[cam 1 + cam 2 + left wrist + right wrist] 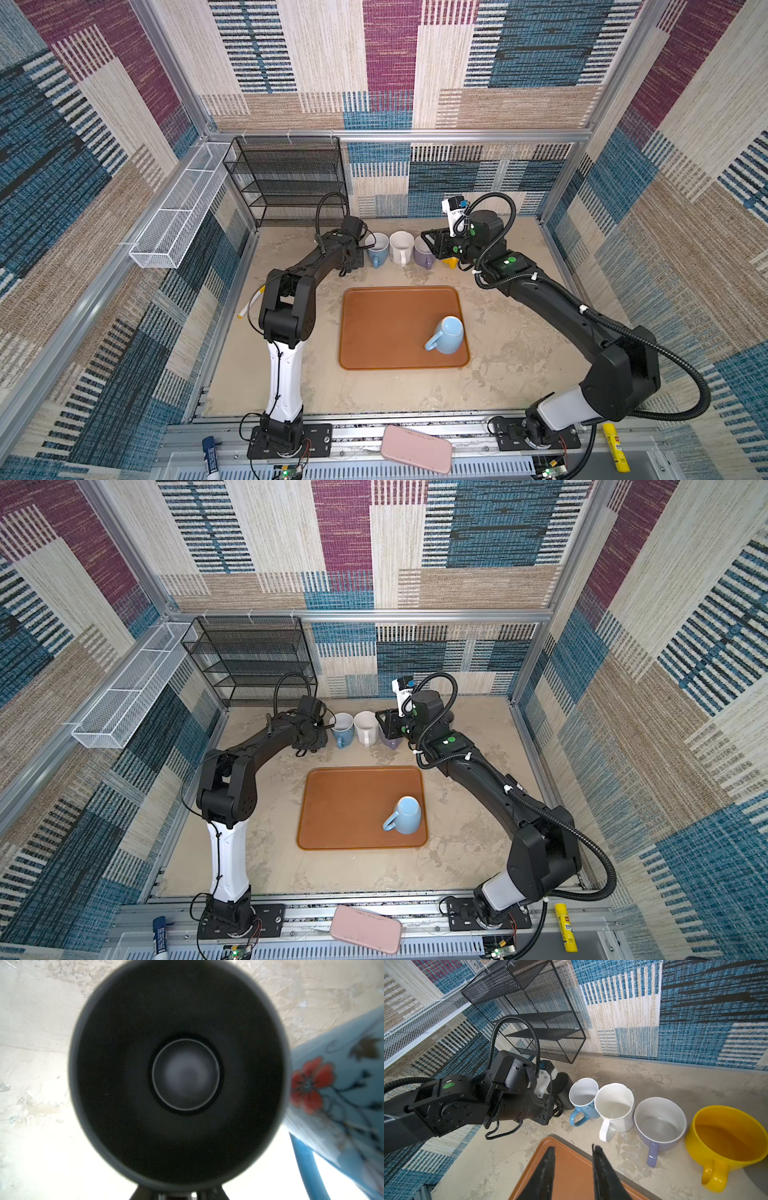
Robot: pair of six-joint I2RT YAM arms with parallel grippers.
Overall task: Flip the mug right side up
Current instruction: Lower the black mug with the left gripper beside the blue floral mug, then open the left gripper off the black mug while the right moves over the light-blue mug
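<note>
1. The black mug [563, 1088] stands at the 9 o'clock end of the mug row, just beside the flowered blue mug [584, 1097]. The left wrist camera looks straight into its mouth, so we judge it to be right side up.
2. The left gripper [354, 254] sits right at that mug. We cannot tell whether it is clenched on it or has let go.
3. To finish this step well, we would spread the jaws fully and rise straight up before swinging away. That way the handle is not snagged and the neighbouring mug is not knocked.
4. The right gripper [573, 1147] hangs released and empty, up by the lilac mug [660, 1124].
5. The light blue mug [446, 336] sits base-up near the 4 o'clock corner of the tray [374, 332], handle toward 8 o'clock. We judge it still needs turning.
6. In both top views the left wrist covers the black mug and the fingers. The left wrist view is blurred, with the gripper cut off at the frame edge.
</note>
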